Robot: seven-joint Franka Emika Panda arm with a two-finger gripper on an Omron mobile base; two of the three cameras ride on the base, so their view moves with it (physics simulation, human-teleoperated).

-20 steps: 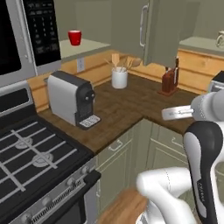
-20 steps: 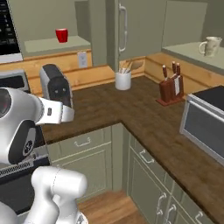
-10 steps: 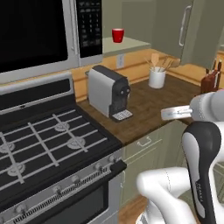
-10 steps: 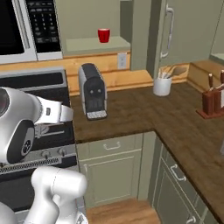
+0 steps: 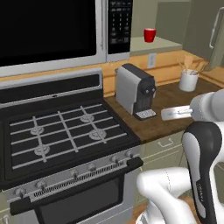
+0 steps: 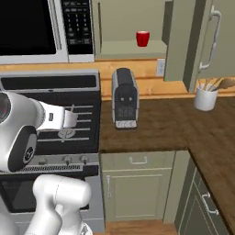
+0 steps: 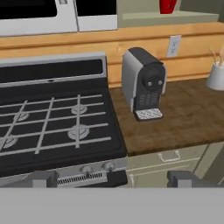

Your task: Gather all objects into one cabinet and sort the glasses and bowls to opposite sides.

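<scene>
A small red cup point(image 6: 142, 38) stands on the shelf of the open sage-green wall cabinet, whose door point(image 6: 193, 46) hangs open to its right with a pale bar handle. The same cup point(image 5: 149, 35) shows right of the microwave, and its lower part point(image 7: 167, 5) at the top of the hand view. My gripper point(image 7: 113, 179) is open with nothing between its fingertips point(image 7: 43, 178). It hovers in front of the range and counter edge, far below and short of the cup. The bowls are out of view.
A grey coffee machine point(image 6: 125, 98) sits on the wooden counter under the cabinet. A white utensil pot point(image 6: 205, 98) stands to its right. The gas range point(image 5: 65, 131) and the microwave point(image 5: 52, 30) are on the left. Base cupboards point(image 6: 137, 188) run below the counter.
The whole picture has shifted: the base has turned left, bringing the range and microwave into view. The cup and counter things stay where they were. The gripper stays open.
</scene>
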